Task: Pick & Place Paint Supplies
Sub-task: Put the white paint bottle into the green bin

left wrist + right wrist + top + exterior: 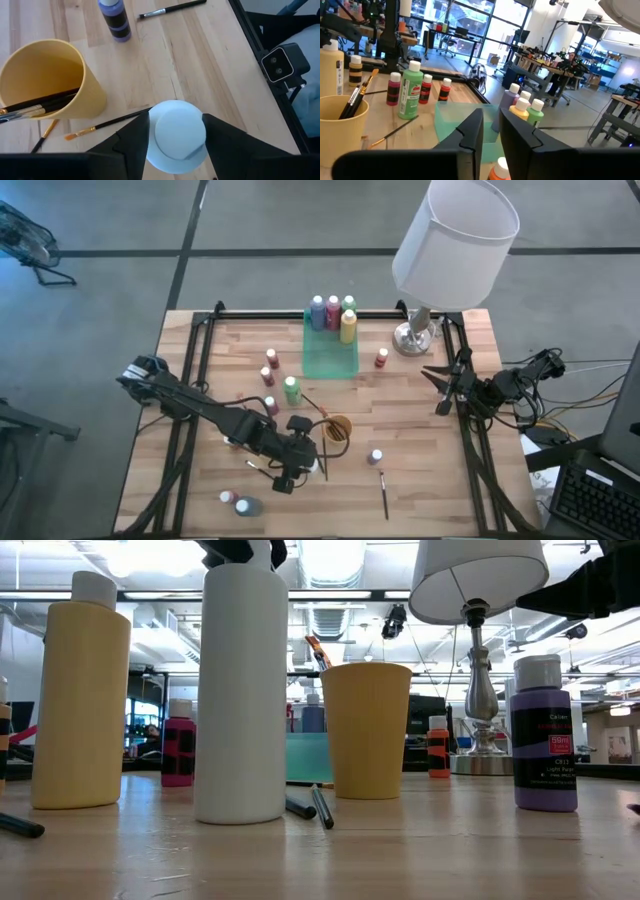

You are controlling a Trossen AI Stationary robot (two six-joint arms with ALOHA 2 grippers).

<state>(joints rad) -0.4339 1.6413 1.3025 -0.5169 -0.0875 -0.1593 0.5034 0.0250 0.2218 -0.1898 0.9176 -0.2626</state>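
Just at seven o'clock from the cup point(337, 427), the left gripper point(176, 137) is closing on the upright white bottle point(176, 135), the green tray point(330, 355) lying toward twelve o'clock.

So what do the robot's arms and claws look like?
Both are dark, jointed arms. The left arm is long and thin, ending in the left gripper with two flat, black, angular fingers. The right gripper looks the same, and black cables trail from the right arm.
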